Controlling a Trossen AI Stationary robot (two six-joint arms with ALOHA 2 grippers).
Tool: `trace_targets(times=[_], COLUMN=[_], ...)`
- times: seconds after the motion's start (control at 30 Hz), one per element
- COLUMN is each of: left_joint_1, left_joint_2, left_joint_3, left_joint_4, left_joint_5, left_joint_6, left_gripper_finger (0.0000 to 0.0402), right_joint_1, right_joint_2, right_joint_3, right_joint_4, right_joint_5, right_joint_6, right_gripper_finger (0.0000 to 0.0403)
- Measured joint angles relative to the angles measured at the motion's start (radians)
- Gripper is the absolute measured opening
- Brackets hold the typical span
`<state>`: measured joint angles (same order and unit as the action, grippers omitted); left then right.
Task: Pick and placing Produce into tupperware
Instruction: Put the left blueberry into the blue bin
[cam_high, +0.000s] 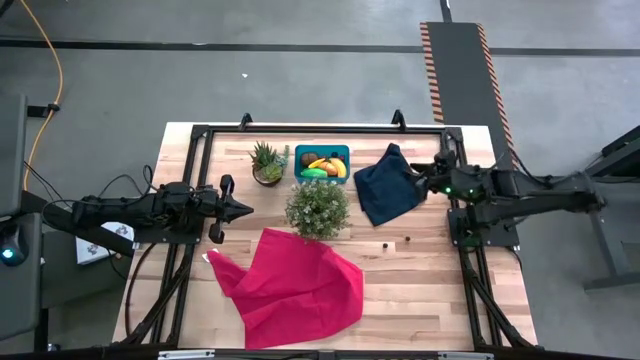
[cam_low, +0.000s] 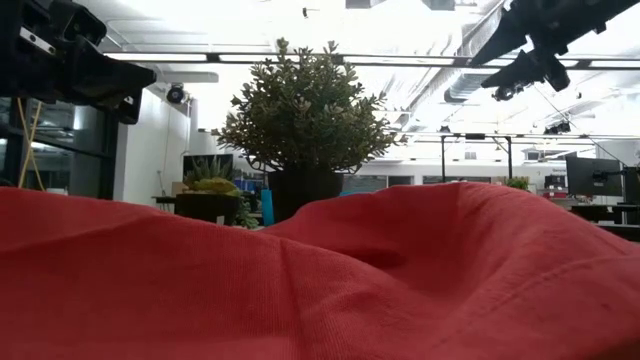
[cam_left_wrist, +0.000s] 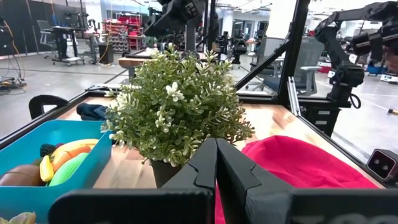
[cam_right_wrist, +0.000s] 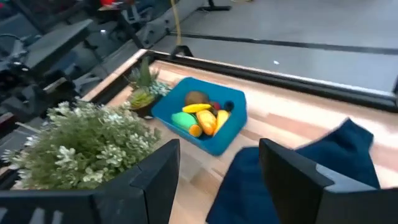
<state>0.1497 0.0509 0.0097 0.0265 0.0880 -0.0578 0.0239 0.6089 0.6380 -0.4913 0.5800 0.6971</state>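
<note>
The teal tupperware (cam_high: 322, 151) stands at the table's far middle. Inside it lie produce pieces: a yellow banana (cam_right_wrist: 197, 108), a brown oval (cam_right_wrist: 196, 98), a green piece (cam_right_wrist: 181, 119) and orange pieces (cam_right_wrist: 209, 122). Two tiny dark bits (cam_high: 384, 244) rest on the bare wood right of the bushy plant. My right gripper (cam_right_wrist: 217, 186) hangs open in the air above the navy cloth (cam_high: 385, 195), right of the tupperware, with nothing between its fingers. At the table's left my left gripper (cam_high: 245, 209) waits, shut and level, pointing at the bushy plant.
A bushy potted plant (cam_high: 318, 208) stands just in front of the tupperware and a small succulent (cam_high: 268, 163) stands to its left. A red cloth (cam_high: 295, 285) covers the near middle and fills the low view. A black frame (cam_high: 300, 128) borders the table.
</note>
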Motion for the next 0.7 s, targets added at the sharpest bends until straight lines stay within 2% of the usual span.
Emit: trace_targets(times=[0.17,0.37,0.63,0.7], left_joint_1=[0.000,0.000,0.000,0.000], left_joint_2=[0.000,0.000,0.000,0.000], left_joint_3=[0.000,0.000,0.000,0.000], left_joint_4=[0.000,0.000,0.000,0.000], left_joint_5=[0.000,0.000,0.000,0.000], left_joint_6=[0.000,0.000,0.000,0.000], left_gripper_finger=[0.0001,0.0001,0.0001,0.0001], right_joint_1=[0.128,0.256,0.312,0.313], right_joint_2=[0.051,0.158,0.330,0.378], right_joint_3=[0.000,0.000,0.004,0.027], right_joint_4=[-0.052,-0.052,0.010,-0.024], right_joint_5=[0.135,0.238,0.256,0.256], right_joint_6=[0.156,0.305,0.461,0.518], right_gripper_finger=[0.0210,0.0210,0.0209,0.0204])
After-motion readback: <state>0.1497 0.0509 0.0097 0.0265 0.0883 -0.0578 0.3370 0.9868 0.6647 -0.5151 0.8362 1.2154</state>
